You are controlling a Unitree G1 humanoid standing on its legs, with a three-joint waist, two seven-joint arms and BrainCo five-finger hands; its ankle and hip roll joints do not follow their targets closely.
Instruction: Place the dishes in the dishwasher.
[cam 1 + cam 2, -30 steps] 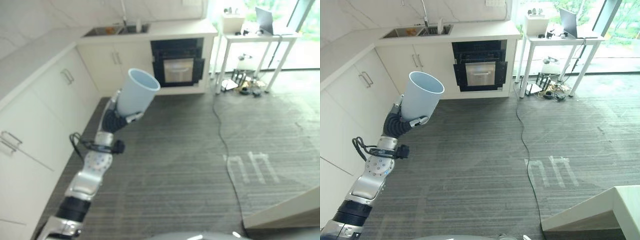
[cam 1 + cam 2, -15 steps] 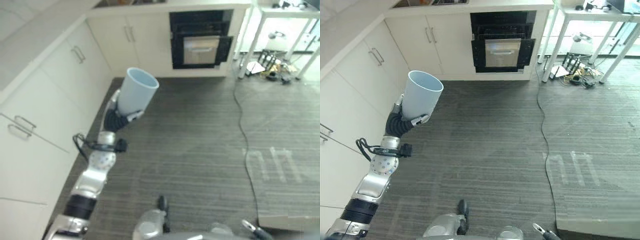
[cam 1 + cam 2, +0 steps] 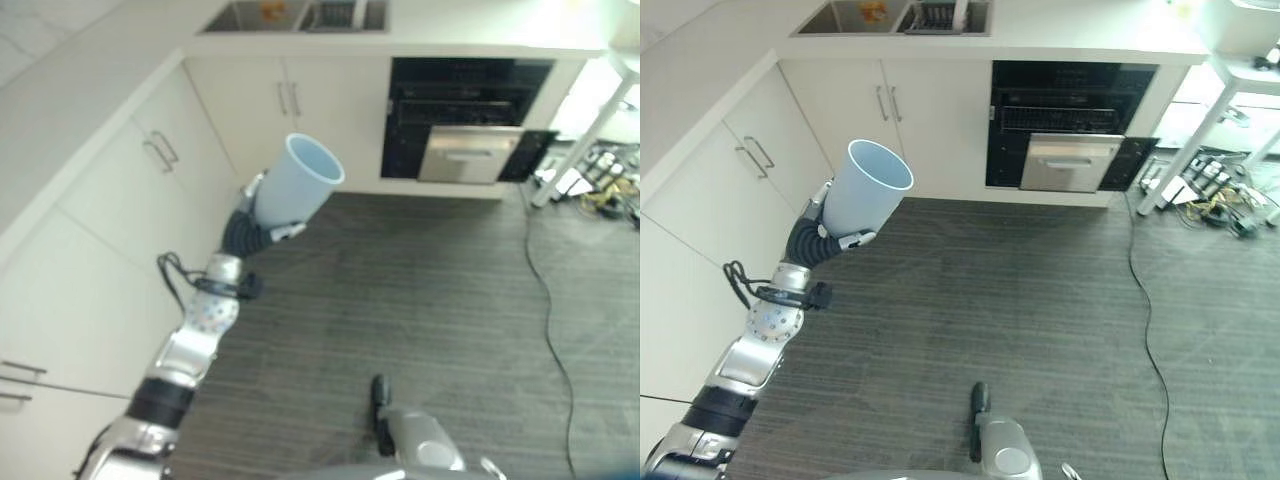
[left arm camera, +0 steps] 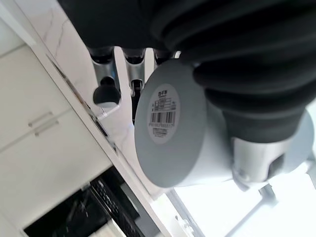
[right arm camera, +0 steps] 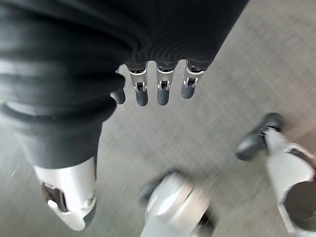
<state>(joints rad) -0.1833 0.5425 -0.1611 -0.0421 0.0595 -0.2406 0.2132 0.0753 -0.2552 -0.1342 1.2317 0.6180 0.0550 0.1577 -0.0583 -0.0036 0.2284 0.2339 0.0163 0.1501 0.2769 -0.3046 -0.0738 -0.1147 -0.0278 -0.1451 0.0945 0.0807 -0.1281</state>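
Observation:
My left hand (image 3: 816,240) is shut on a pale blue cup (image 3: 868,188), held tilted in the air above the floor with its mouth pointing up and away. In the left wrist view the cup's flat base (image 4: 165,126) with a barcode label faces the camera, fingers (image 4: 105,81) on one side and the thumb (image 4: 256,158) on the other. The dishwasher (image 3: 1070,125) is the dark open appliance under the counter, a rack showing inside and a silver front panel (image 3: 470,160) below. It stands well beyond the cup. My right hand (image 5: 158,89) hangs open over the floor, holding nothing.
White cabinets (image 3: 750,160) run along the left, meeting a counter with a sink (image 3: 890,15) at the back. A white table leg (image 3: 1180,150) and a tangle of cables (image 3: 1220,195) stand right of the dishwasher. A dark cord (image 3: 1145,300) trails across the grey floor.
The whole picture has shifted, so the camera has moved; the dishwasher now shows larger and further right. The cup stays in my left hand in the same grip.

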